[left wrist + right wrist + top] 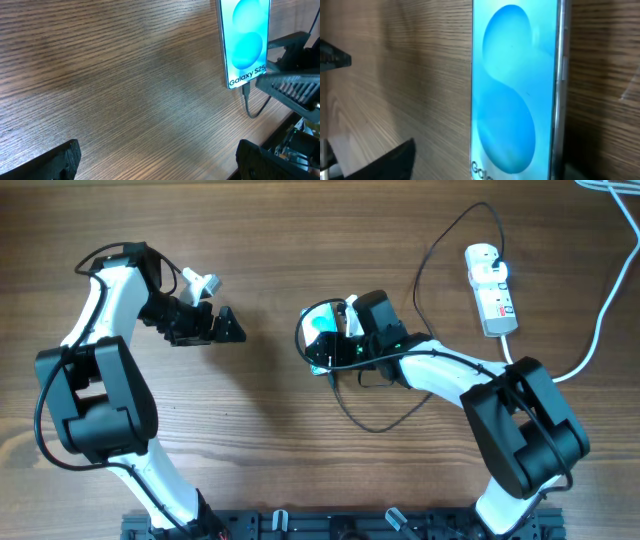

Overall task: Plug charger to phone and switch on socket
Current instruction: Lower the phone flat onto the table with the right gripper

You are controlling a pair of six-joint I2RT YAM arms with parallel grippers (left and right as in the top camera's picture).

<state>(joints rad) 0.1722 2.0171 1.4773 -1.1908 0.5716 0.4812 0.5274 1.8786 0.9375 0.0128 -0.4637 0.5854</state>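
Flat teal-screened phone (245, 40), thin black charger cable (246, 100) plugged in.
Plug seated, hence right gripper (330, 345) parted, empty; left gripper (222, 328) wide, empty.

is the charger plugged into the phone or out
Plugged in, it seems: the charger tip meets the Galaxy end of the phone with no gap.

Overhead, 2 wrist cams near phone (515, 90)

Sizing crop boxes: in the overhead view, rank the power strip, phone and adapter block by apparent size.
1. Power strip, clearly largest.
2-3. Phone and adapter block: unsure, since the right tool covers most of the phone and its visible patch looks about adapter-sized.
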